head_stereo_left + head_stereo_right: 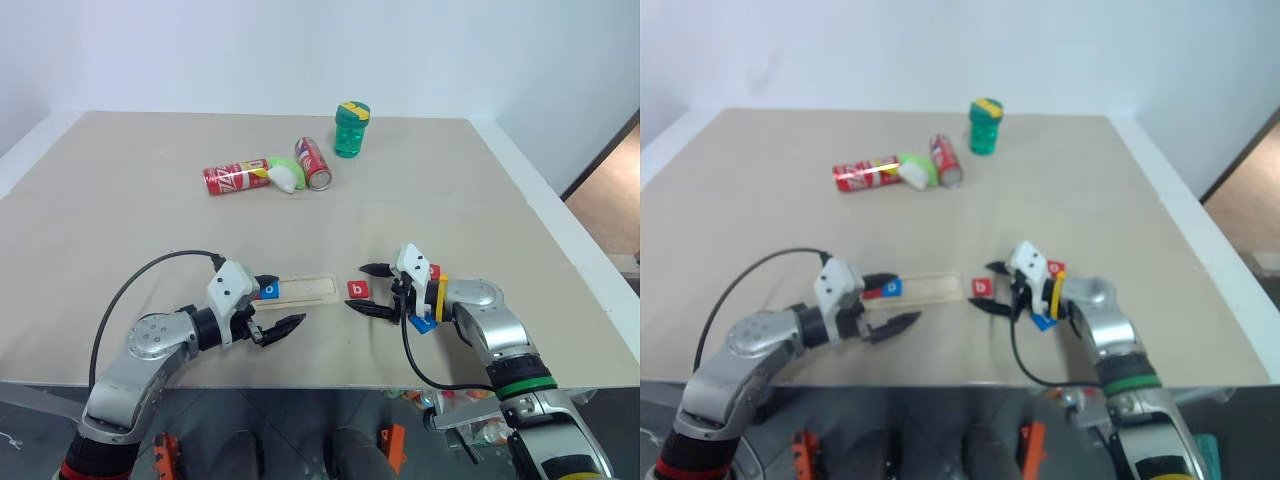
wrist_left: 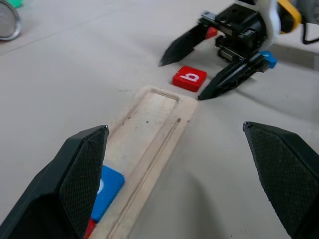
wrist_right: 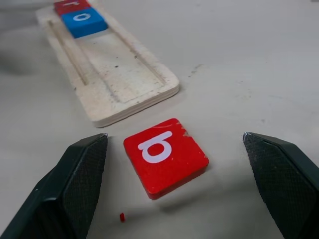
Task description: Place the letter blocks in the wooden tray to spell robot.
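Left gripper (image 1: 283, 325) hangs just in front of the wooden tray (image 1: 310, 289), jaws wide, nothing in them. The tray holds two letter blocks at its left end: a red "r" (image 3: 70, 5), then a blue "o" (image 3: 85, 22) touching it; the rest of the groove is bare. Right gripper (image 1: 368, 289) has its jaws wide around the red "b" block (image 1: 358, 289) (flat on the table, just off the tray's right end, not touched). Beige table (image 1: 450, 200). Farther back: two red cans (image 1: 235, 177) lying down, a green bottle (image 1: 351, 129) upright. White wall behind.
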`<move>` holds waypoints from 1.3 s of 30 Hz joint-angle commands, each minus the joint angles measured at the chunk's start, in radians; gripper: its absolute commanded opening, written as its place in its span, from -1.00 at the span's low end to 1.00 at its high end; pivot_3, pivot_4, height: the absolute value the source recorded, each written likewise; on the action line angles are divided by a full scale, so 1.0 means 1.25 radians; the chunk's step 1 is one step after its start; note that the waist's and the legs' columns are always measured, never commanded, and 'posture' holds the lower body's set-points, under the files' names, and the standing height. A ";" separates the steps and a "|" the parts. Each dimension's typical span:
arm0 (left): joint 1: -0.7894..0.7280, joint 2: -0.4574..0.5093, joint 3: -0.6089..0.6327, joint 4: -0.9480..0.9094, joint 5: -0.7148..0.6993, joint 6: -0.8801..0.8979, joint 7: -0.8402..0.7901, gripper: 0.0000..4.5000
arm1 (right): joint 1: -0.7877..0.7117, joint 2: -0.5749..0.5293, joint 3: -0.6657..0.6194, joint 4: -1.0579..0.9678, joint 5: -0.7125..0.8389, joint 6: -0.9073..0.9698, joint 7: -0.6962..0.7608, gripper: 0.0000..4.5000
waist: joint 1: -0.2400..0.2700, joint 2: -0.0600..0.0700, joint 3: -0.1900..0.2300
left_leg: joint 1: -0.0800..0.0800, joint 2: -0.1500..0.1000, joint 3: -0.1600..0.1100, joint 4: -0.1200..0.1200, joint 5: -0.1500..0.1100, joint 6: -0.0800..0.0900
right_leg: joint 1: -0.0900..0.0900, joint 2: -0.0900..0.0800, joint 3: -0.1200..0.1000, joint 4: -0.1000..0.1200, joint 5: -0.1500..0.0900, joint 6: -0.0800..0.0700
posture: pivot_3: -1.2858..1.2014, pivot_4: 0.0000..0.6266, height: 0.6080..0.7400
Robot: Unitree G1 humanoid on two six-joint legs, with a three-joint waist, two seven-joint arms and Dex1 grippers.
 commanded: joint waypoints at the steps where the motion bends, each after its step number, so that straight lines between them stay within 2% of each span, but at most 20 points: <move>1: 0.003 0.007 0.000 -0.045 -0.005 0.005 0.034 1.00 | 0.063 -0.009 -0.019 -0.121 0.003 0.085 -0.065 0.89 | 0.000 0.000 0.000 | 0.000 0.000 0.000 0.000 0.000 0.000 | 0.000 0.000 0.000 0.000 0.000 0.000 | 0.03 -0.52 1.00; 2: 0.005 0.007 0.001 -0.045 -0.006 0.007 0.038 1.00 | 0.070 -0.012 -0.020 -0.137 0.001 0.098 -0.074 0.89 | 0.000 0.000 0.000 | 0.000 0.000 0.000 0.000 0.000 0.000 | 0.000 0.000 0.000 0.000 0.000 0.000 | 0.03 -0.52 1.00; 4: 0.011 0.010 0.001 -0.047 -0.007 0.005 0.047 1.00 | 0.085 -0.014 -0.021 -0.171 0.001 0.126 -0.092 0.58 | 0.000 0.000 0.000 | 0.000 0.000 0.000 0.000 0.000 0.000 | 0.000 0.000 0.000 0.000 0.000 0.000 | 0.03 -0.52 1.00; 5: 0.014 0.011 0.000 -0.048 -0.008 0.004 0.050 1.00 | 0.090 -0.015 -0.021 -0.185 0.002 0.138 -0.101 0.55 | 0.000 0.000 0.000 | 0.000 0.000 0.000 0.000 0.000 0.000 | 0.000 0.000 0.000 0.000 0.000 0.000 | 0.03 -0.52 1.00; 7: 0.025 0.013 -0.001 -0.055 -0.009 0.002 0.056 1.00 | 0.097 -0.014 -0.020 -0.202 0.004 0.151 -0.110 0.19 | 0.000 0.000 0.000 | 0.000 0.000 0.000 0.000 0.000 0.000 | 0.000 0.000 0.000 0.000 -0.001 0.000 | 0.03 -0.52 1.00; 8: 0.030 0.014 -0.003 -0.056 -0.009 0.000 0.058 1.00 | 0.100 -0.014 -0.018 -0.205 0.003 0.151 -0.111 0.10 | 0.000 0.000 0.000 | 0.000 0.000 0.000 0.000 0.000 0.000 | 0.000 0.000 0.000 0.000 -0.001 0.000 | 0.03 -0.52 1.00; 9: 0.032 0.015 -0.004 -0.057 -0.009 -0.002 0.060 1.00 | 0.101 -0.014 -0.017 -0.204 0.003 0.150 -0.112 -0.08 | 0.000 0.000 0.000 | 0.000 0.000 0.000 0.000 0.000 0.000 | 0.000 0.000 0.000 0.000 -0.001 0.000 | 0.03 -0.52 1.00; 12: 0.032 0.019 -0.009 -0.058 -0.011 -0.003 0.066 1.00 | 0.103 -0.018 -0.009 -0.198 -0.003 0.143 -0.109 -0.22 | 0.000 0.000 0.000 | 0.000 0.000 0.000 -0.001 0.000 0.000 | 0.000 0.000 0.000 0.000 -0.002 -0.002 | 0.03 -0.52 1.00; 18: 0.042 0.034 0.007 -0.046 -0.005 -0.021 0.080 1.00 | 0.087 -0.023 -0.005 -0.184 -0.009 0.123 -0.107 -0.22 | 0.000 0.000 0.000 | 0.000 0.000 0.000 -0.001 0.000 0.000 | 0.000 0.000 0.000 0.000 -0.002 -0.003 | 0.03 -0.52 1.00; 26: 0.161 0.039 0.124 -0.040 0.014 -0.177 0.122 1.00 | -0.065 0.033 0.029 -0.247 0.016 0.260 -0.125 -0.22 | -0.004 0.000 0.001 | -0.001 0.001 0.001 -0.002 0.000 0.000 | -0.002 0.000 0.001 -0.001 -0.002 -0.004 | 0.03 -0.52 1.00; 32: 0.225 0.031 0.154 -0.058 -0.008 -0.214 0.130 1.00 | -0.047 0.100 0.102 -0.368 -0.011 0.372 -0.207 -0.22 | 0.001 0.000 0.001 | -0.003 0.002 -0.001 -0.004 -0.002 -0.002 | -0.005 0.000 -0.001 0.000 -0.004 -0.003 | 0.03 -0.52 1.00; 36: 0.231 0.022 0.154 -0.058 -0.020 -0.213 0.143 1.00 | -0.027 0.167 0.142 -0.377 -0.054 0.391 -0.308 -0.22 | 0.001 0.000 0.001 | -0.005 0.001 -0.001 -0.004 -0.002 -0.002 | -0.005 -0.002 -0.002 -0.001 -0.005 -0.002 | 0.03 -0.52 1.00; 39: 0.226 0.019 0.149 -0.056 -0.021 -0.212 0.147 1.00 | -0.027 0.186 0.155 -0.376 -0.066 0.408 -0.332 -0.22 | 0.000 0.000 0.001 | -0.005 0.001 0.000 -0.004 -0.002 -0.002 | -0.006 -0.003 0.000 -0.001 -0.004 -0.001 | 0.03 -0.52 1.00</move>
